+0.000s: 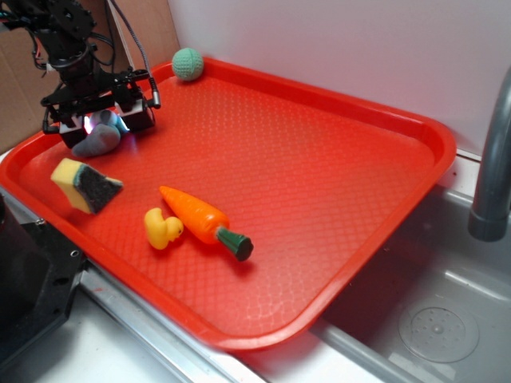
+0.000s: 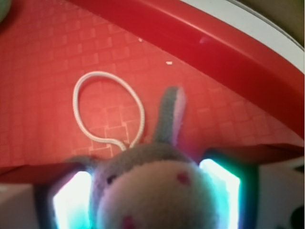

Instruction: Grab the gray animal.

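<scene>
Red tray (image 1: pixel 335 159), beside gray sink (image 1: pixel 447 319)

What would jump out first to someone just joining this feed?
The bright red tray fills the exterior view, with the claw low over the gray animal near its far left rim. In the wrist view the animal's face sits between two glowing finger pads, its pale string loop lying on the tray. An orange carrot and yellow duck lie mid-tray.

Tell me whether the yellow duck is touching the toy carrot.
No. The yellow duck sits just beside the toy carrot, with a strip of red tray between them.
</scene>
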Robot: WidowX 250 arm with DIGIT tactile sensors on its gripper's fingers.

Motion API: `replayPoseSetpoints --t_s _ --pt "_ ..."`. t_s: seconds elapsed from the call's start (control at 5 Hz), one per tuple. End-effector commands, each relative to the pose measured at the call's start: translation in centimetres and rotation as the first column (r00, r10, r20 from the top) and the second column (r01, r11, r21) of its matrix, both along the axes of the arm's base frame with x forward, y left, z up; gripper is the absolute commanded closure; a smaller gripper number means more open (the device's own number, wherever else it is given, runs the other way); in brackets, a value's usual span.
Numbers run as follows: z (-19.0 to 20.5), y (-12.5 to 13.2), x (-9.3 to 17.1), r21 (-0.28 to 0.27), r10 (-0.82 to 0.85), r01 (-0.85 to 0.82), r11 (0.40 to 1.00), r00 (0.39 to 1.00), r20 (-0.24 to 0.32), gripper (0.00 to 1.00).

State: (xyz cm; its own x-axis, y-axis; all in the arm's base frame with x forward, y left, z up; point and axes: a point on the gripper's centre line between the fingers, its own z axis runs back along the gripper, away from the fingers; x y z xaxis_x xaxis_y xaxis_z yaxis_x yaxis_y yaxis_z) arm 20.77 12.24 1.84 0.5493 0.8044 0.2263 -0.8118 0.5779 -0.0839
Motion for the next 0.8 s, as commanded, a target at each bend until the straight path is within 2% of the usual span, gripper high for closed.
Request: replayPoseSetpoints --t_s 0.0,0.2,0.4,0.6 --pt "2.2 0.0 0.3 -0.006 -0.015 0.015 1.0 0.999 0.038 1.0" --pt "4.0 -0.7 1.3 -0.007 -0.093 0.093 0.996 0.996 -0.011 1.0" --pt "6.9 -2.5 2.7 -0.023 -0.22 0.22 0.975 0.975 -0.022 1.0" --pt "9.7 -4.6 3.2 -0.065 -0.322 0.319 0.945 0.946 -0.031 1.0"
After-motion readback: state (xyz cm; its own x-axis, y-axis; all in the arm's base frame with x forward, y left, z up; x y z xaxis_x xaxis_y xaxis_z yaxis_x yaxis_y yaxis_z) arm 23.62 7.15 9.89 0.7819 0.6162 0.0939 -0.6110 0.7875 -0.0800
